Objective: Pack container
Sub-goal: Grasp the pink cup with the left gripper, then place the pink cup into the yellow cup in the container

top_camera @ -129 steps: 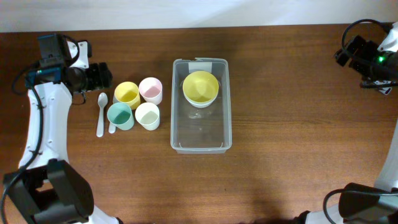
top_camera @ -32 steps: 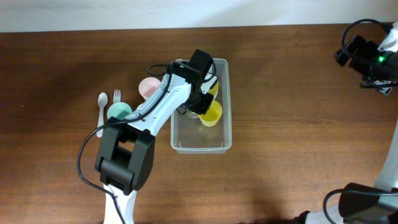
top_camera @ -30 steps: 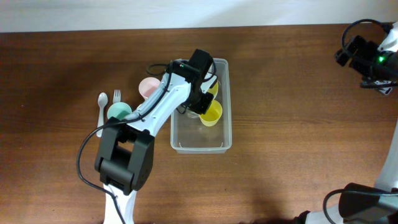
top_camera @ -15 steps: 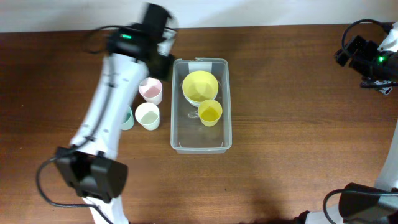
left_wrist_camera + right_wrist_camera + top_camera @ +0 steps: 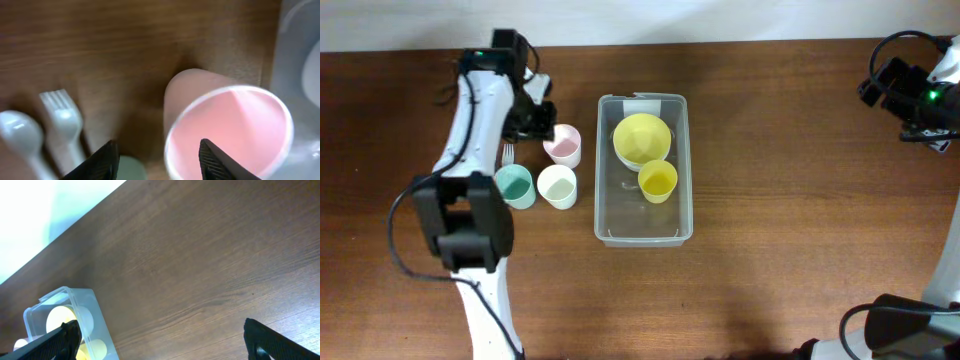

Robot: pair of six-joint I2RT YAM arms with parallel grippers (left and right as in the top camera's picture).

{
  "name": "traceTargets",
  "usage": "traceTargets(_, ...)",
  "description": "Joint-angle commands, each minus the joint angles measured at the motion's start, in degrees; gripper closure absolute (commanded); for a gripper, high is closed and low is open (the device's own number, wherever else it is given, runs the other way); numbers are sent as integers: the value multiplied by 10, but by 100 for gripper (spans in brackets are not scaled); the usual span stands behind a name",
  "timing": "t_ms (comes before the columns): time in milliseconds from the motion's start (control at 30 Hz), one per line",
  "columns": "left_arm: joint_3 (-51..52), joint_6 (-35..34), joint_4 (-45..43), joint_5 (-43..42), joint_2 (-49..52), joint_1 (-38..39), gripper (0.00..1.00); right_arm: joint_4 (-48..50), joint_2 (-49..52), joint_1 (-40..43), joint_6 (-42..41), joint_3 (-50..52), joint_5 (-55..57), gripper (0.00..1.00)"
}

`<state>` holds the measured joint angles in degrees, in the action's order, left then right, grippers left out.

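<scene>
Left tool [image 5: 160, 162] open, positioned just beside pink cup [image 5: 227, 132].
Yellow bowl [image 5: 641, 138] and yellow cup [image 5: 658, 180] are seated in the container [image 5: 642, 218]; right tool [image 5: 165, 342] is spread open, well apart.

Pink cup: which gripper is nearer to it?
Left. The left gripper hangs open close above the pink cup; the right gripper is far off to the right, beyond the container.

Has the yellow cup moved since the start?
Yes: the yellow cup went right, from beside the pink cup into the container, next to the yellow bowl.
</scene>
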<state>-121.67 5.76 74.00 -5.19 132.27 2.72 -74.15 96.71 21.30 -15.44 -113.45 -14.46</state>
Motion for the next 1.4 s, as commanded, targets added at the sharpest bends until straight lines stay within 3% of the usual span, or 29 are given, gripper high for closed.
traceTargets(0,-2,9,-7,-12,38,2,47,0,1,2,-3,-5,-1,1)
traceTargets(33,-2,5,-9,-13,43,2,51,0,1,2,-3,-5,-1,1)
traceTargets(167,-2,-1,-13,-13,63,2,87,0,1,2,-3,-5,-1,1)
traceTargets(300,-14,-1,-13,-13,62,2,99,0,1,2,-3,-5,-1,1)
traceTargets(467,-99,-4,47,-13,61,3,99,0,1,2,-3,-5,-1,1)
traceTargets(667,-348,-17,227,-32,61,16,99,0,1,2,-3,-5,-1,1)
traceTargets(733,-378,-22,227,-68,49,30,99,0,1,2,-3,-5,-1,1)
traceTargets(900,-381,-22,227,-101,4,111,99,0,1,2,-3,-5,-1,1)
traceTargets(1100,-363,-18,227,-26,2,222,99,0,1,2,-3,-5,-1,1)
traceTargets(1233,-280,-18,227,24,2,276,98,0,1,2,-3,-5,-1,1)
traceTargets(1367,-224,-19,209,31,2,280,95,0,1,2,-3,-5,-1,1)
